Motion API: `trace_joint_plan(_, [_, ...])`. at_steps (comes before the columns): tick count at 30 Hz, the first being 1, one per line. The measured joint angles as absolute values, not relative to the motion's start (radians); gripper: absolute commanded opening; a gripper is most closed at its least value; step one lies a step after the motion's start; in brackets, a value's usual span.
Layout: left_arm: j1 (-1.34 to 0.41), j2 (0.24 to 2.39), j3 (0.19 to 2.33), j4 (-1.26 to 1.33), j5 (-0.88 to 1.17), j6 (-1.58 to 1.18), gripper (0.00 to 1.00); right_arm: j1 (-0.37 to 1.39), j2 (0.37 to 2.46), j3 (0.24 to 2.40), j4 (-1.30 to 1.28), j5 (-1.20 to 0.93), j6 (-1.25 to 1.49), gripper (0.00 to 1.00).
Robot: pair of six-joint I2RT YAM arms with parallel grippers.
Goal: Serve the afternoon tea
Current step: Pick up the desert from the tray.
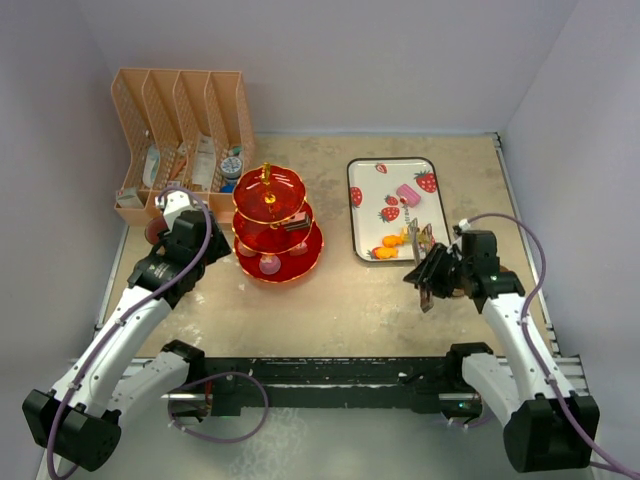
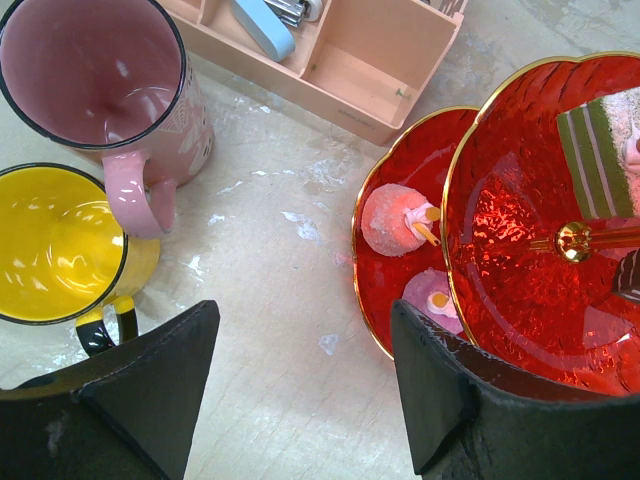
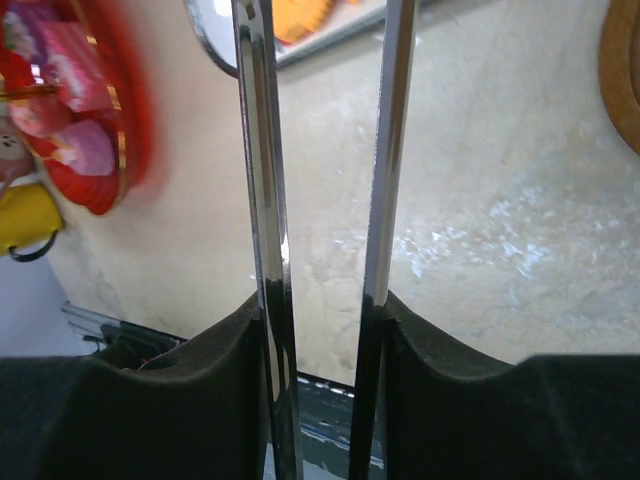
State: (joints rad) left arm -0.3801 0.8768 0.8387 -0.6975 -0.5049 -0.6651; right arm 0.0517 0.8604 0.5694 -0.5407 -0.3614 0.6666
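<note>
The red three-tier stand (image 1: 270,225) stands left of centre with toy cakes on its tiers. In the left wrist view the stand (image 2: 540,200) holds pink cakes (image 2: 395,215) and a green striped slice (image 2: 595,145). The pink mug (image 2: 100,80) and the yellow mug (image 2: 55,245) stand left of it. My left gripper (image 1: 200,235) (image 2: 305,370) is open and empty, above bare table between the mugs and the stand. My right gripper (image 1: 430,275) (image 3: 325,320) is partly open around the metal tongs (image 1: 420,245) (image 3: 260,150), whose tips point at the tray's near edge.
A white strawberry-print tray (image 1: 372,228) at right centre holds a pink sweet (image 1: 407,193) and orange sweets (image 1: 388,245). A peach desk organizer (image 1: 180,130) (image 2: 330,50) stands at the back left. Walls close the left, back and right sides. A black rail (image 1: 330,375) runs along the front.
</note>
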Motion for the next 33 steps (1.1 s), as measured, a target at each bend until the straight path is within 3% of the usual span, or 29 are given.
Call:
trace_joint_plan(8, [-0.380, 0.876, 0.839, -0.698, -0.505, -0.665, 0.67, 0.052, 0.964, 0.699, -0.558, -0.383, 0.652, 0.43])
trace_joint_plan(33, [-0.380, 0.861, 0.838, -0.699, -0.529, -0.665, 0.67, 0.052, 1.042, 0.756, -0.580, -0.297, 0.825, 0.48])
